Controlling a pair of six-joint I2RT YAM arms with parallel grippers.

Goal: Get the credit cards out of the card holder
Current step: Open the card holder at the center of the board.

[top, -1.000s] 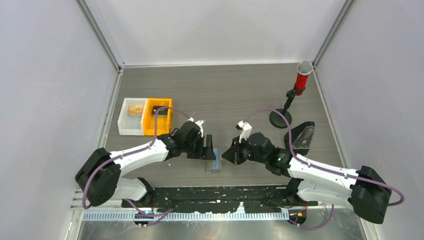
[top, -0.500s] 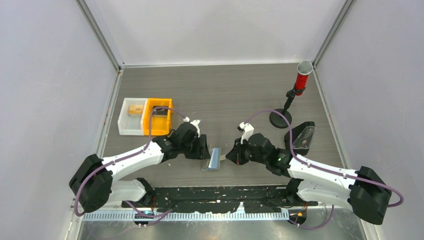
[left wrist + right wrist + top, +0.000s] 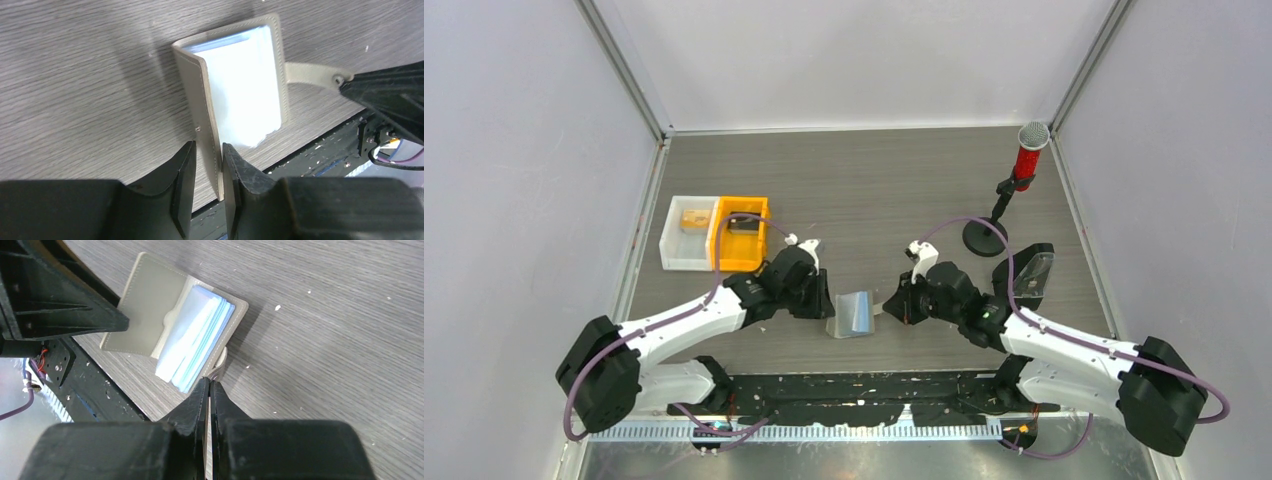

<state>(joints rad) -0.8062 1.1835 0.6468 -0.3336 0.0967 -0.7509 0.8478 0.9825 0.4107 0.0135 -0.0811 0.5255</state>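
The grey card holder (image 3: 854, 312) lies spread between my two grippers near the table's front edge. Its one panel (image 3: 206, 115) stands upright between the fingers of my left gripper (image 3: 207, 172). The jaws are narrow: one finger touches the panel and a sliver of table shows beside the other. A stack of light blue credit cards (image 3: 197, 337) sits in the other panel, fanned at its edge, and shows white-blue in the left wrist view (image 3: 245, 85). My right gripper (image 3: 210, 390) is shut on the holder's strap tab (image 3: 310, 75).
An orange bin (image 3: 739, 235) and a white bin (image 3: 689, 232) stand at the left. A red microphone (image 3: 1027, 160) on a round base and a black wedge stand (image 3: 1029, 272) are at the right. The black front rail (image 3: 854, 385) runs just below the holder.
The left jaws have narrowed around the holder's panel. The holder has opened from edge-on to spread out, the left gripper drawing left and the right gripper drawing right with the strap.
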